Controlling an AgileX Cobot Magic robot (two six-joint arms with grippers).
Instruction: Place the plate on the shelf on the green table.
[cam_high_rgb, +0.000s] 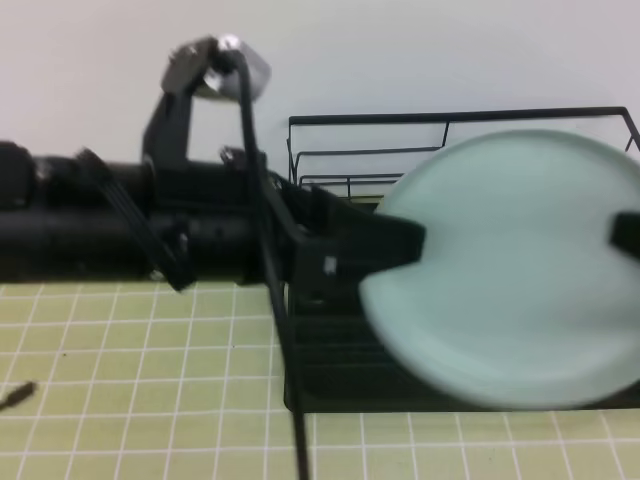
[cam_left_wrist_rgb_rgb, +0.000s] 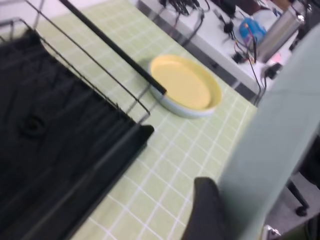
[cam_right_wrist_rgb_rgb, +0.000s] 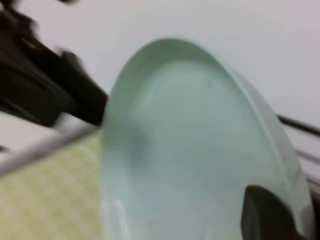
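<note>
Half done: the plate (cam_high_rgb: 510, 270) hangs by the shelf (cam_high_rgb: 330, 350), right pincer (cam_high_rgb: 628, 235) clamped on its rim, left pincer (cam_high_rgb: 405, 245) spread; moving it clear remains.

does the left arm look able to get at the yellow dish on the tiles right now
Probably yes. In the left wrist view the yellow dish lies in the open on the green table, beside the shelf, with bare tiles leading to it. The plate by the left gripper is not in the way.
</note>
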